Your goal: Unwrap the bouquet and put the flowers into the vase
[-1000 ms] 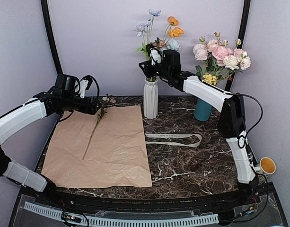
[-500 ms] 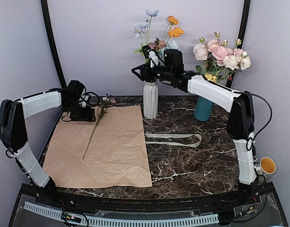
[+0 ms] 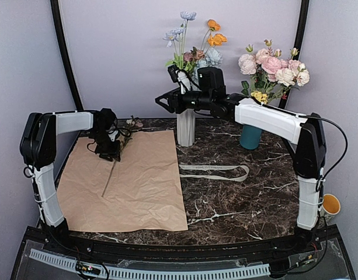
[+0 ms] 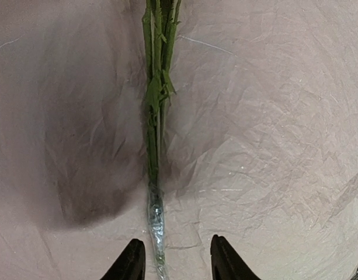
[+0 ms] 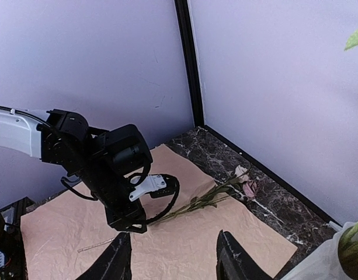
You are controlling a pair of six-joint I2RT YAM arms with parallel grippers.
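**One flower to go.** A single stem (image 3: 115,164) lies along the flattened wrapping paper (image 3: 138,186) toward the far-left corner of the worktop (image 3: 237,204). Its dusty pink head points at the back edge. The left gripper (image 4: 174,252) is set low over the middle of the stalk.

The wrist view suggests why it sits there. Its fingers (image 4: 132,262) are spread, with the clear-wrapped part of the stalk just below the leaves lying between them and touching neither. A squeeze here would likely catch the firm stalk rather than the foliage. Nothing is grasped yet.

The other flowers (image 3: 196,41) stand in the white ribbed vase (image 3: 186,125) at the back edge, near its middle. The ribbon (image 3: 216,170) lies loose on the marble in front and slightly to the right.

The right gripper (image 5: 173,251) hangs in the air just left of the vase's rim, fingers released and empty. It looks parked clear of the blooms, though it sits close to the route the final stem would probably take.

A teal vase (image 3: 250,135) of roses (image 3: 272,67), toward the far-right corner, plays no part.
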